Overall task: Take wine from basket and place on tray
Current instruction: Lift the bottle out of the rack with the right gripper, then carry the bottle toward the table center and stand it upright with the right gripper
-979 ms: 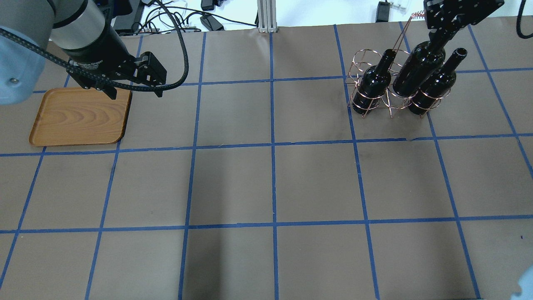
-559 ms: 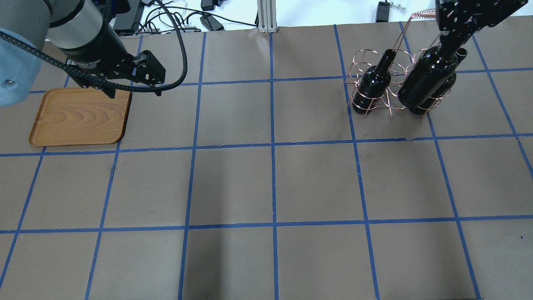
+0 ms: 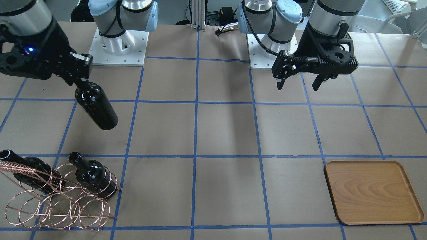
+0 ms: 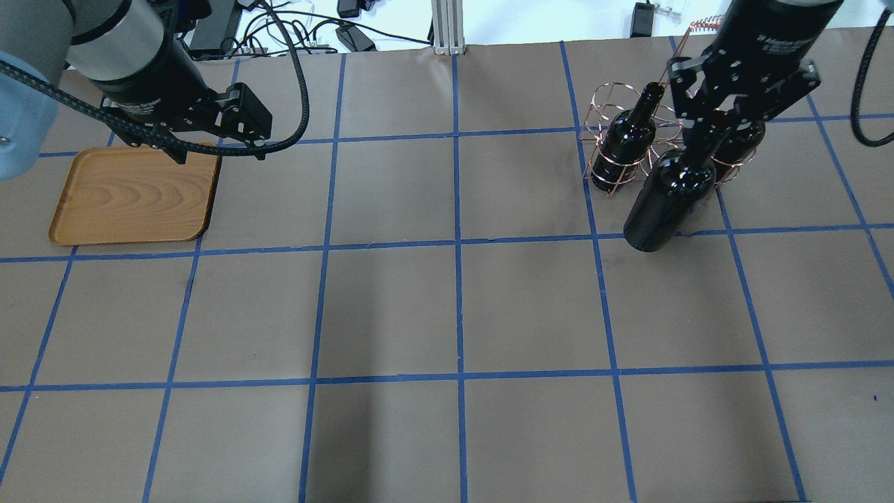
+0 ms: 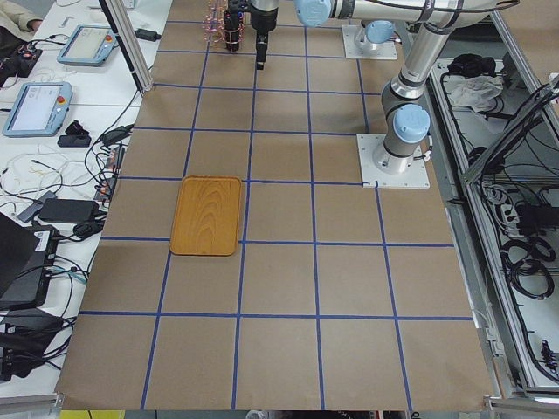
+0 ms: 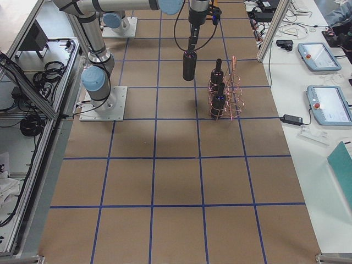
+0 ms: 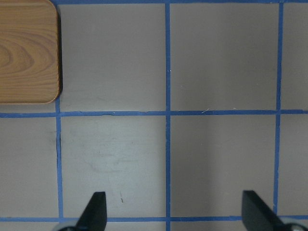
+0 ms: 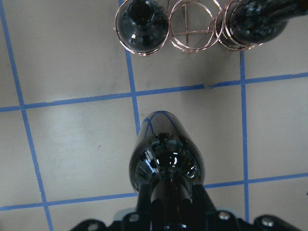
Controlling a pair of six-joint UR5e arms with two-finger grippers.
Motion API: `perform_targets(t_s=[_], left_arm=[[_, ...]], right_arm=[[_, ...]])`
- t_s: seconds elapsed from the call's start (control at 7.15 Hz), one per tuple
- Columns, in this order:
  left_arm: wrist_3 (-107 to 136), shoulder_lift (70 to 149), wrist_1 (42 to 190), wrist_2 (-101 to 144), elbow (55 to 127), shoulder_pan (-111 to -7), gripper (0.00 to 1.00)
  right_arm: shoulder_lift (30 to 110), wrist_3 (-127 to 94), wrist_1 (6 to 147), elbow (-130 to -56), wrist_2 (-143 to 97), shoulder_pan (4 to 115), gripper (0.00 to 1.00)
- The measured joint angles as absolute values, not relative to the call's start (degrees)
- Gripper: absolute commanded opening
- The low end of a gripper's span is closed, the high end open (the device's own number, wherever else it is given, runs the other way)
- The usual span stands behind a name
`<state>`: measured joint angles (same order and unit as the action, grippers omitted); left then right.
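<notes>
My right gripper (image 4: 700,140) is shut on the neck of a black wine bottle (image 4: 667,202), which hangs in the air in front of the basket. The bottle also shows in the front view (image 3: 97,108) and the right wrist view (image 8: 163,154). The copper wire basket (image 4: 609,143) (image 3: 63,208) holds two more bottles (image 4: 628,136) (image 4: 742,140). The wooden tray (image 4: 133,199) (image 3: 370,191) lies empty at the far left. My left gripper (image 4: 220,155) (image 3: 297,87) is open and empty above the bare table to the right of the tray.
Cables and power bricks (image 4: 349,31) and an aluminium post (image 4: 443,28) lie beyond the table's far edge. Blue tape lines grid the brown table. The two arm bases (image 3: 116,43) stand at the robot's side.
My right gripper has carried the bottle up out of the basket, then towards the robot's side and a little left. The left gripper has barely shifted.
</notes>
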<state>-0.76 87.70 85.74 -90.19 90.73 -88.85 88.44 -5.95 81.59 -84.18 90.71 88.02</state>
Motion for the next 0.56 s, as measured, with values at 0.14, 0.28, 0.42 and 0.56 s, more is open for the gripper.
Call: perform_targets(t_s=[0.14, 0.28, 0.42, 0.56], left_arm=[[-0.4, 87.8, 85.6, -90.2, 90.8, -89.0, 1.0], [-0.4, 87.8, 85.3, -90.1, 90.8, -88.9, 1.0], [-0.7, 87.6, 85.0, -89.8, 90.8, -88.6, 1.0], [-0.8, 87.6, 84.9, -89.8, 90.9, -88.5, 1.0]], right_arm=[[88.8, -12.0, 82.3, -86.1, 90.5, 92.1, 0.07], [88.5, -17.7, 84.2, -87.8, 90.3, 96.5, 0.07], [87.8, -22.4, 86.6, -89.1, 90.2, 100.1, 0.05], [86.8, -26.8, 88.8, -89.8, 89.7, 103.6, 0.04]])
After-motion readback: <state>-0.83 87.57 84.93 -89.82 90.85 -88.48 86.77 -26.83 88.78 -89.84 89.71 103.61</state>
